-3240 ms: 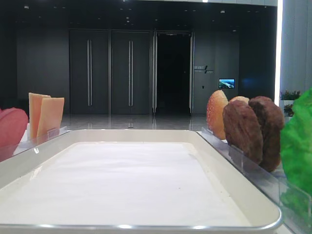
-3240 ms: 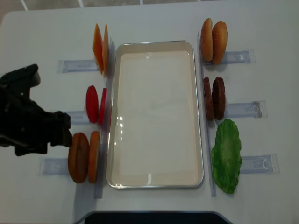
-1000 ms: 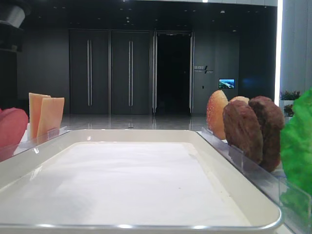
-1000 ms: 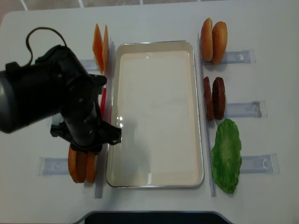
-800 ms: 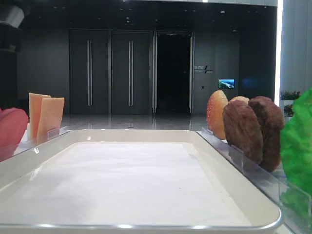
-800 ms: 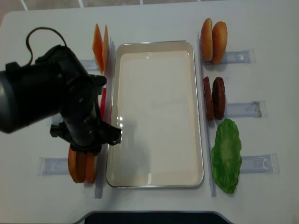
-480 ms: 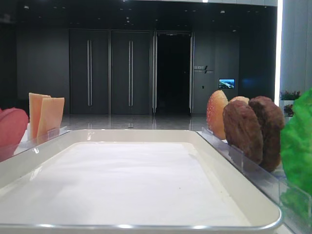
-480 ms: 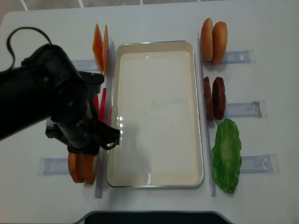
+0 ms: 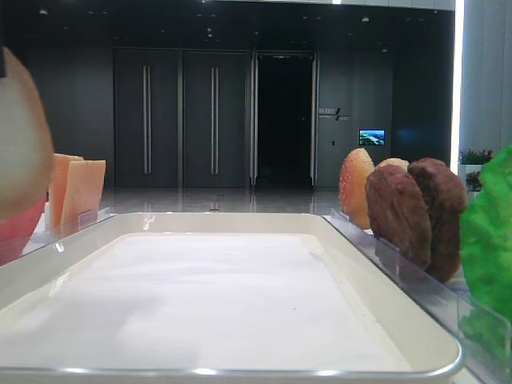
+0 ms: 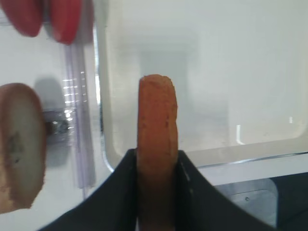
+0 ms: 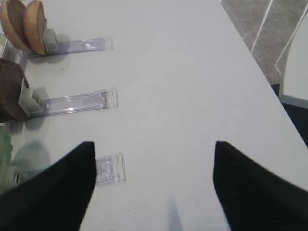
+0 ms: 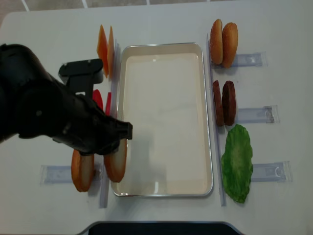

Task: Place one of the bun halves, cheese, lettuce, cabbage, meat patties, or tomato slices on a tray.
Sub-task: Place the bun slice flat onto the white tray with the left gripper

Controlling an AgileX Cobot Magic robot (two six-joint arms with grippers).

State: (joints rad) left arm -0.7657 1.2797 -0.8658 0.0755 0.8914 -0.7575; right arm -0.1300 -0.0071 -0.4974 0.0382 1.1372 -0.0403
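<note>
My left gripper is shut on a bun half, held upright and edge-on above the left rim of the white tray. From above, this bun half hangs over the tray's near-left corner, under the black left arm. Its pale face fills the left edge of the low view. A second bun half stands in its rack. Tomato slices, cheese, meat patties and lettuce flank the tray. My right gripper is open over bare table.
Clear plastic racks hold the food on both sides of the tray. Two domed buns stand at the back right. The right wrist view shows rack ends and the table's right edge.
The left arm has lifted one bun half out of the near-left rack and carried it right, to the tray's left edge. One bun half stays in the rack.
</note>
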